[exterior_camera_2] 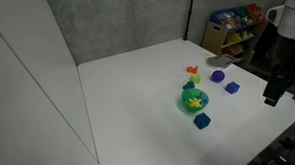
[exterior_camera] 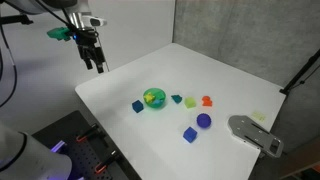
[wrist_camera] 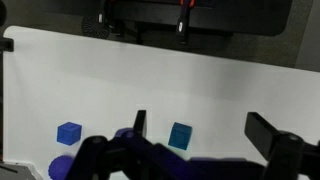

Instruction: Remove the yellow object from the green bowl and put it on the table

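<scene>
The green bowl [exterior_camera: 155, 100] [exterior_camera_2: 186, 103] stands on the white table [exterior_camera: 230, 80] [exterior_camera_2: 128, 103], near its middle. The tiny yellow object [exterior_camera: 150, 96] [exterior_camera_2: 197, 100] lies inside the bowl. My gripper [exterior_camera: 100, 67] [exterior_camera_2: 275, 95] hangs open and empty above the table's edge, well away from the bowl. In the wrist view the gripper [wrist_camera: 203, 128] has its jaws wide apart, with a small blue block [wrist_camera: 180, 135] on the table far below between them. The bowl and the yellow object do not show in the wrist view.
Around the bowl lie a blue block [exterior_camera: 138, 105] [exterior_camera_2: 201, 121], a dark green block [exterior_camera: 176, 99], a lime block [exterior_camera: 190, 102], an orange block [exterior_camera: 207, 101] [exterior_camera_2: 192, 71], a purple ball [exterior_camera: 203, 120] [exterior_camera_2: 217, 76] and a blue cube [exterior_camera: 189, 133] [exterior_camera_2: 232, 87]. A grey object [exterior_camera: 255, 135] lies at the table's edge.
</scene>
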`<action>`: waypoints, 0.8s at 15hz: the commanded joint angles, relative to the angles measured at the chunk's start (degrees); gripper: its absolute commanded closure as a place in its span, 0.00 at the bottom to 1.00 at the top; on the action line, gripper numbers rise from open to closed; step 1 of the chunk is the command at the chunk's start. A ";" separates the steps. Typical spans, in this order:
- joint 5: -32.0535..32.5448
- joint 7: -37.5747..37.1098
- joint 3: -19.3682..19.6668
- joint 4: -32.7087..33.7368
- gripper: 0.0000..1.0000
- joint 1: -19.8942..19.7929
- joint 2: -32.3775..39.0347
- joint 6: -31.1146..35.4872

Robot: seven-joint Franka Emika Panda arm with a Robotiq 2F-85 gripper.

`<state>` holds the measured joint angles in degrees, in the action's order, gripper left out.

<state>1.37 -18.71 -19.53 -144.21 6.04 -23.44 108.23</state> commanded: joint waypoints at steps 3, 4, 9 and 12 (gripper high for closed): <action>0.58 -0.53 1.46 0.12 0.00 1.56 0.23 -0.17; 0.58 -0.53 1.46 0.12 0.00 1.56 0.23 -0.17; 0.50 -0.56 2.12 2.66 0.00 1.56 3.68 3.37; 0.98 -0.64 2.90 4.31 0.00 0.85 7.41 8.07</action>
<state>1.37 -18.71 -18.08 -142.99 6.83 -20.53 113.59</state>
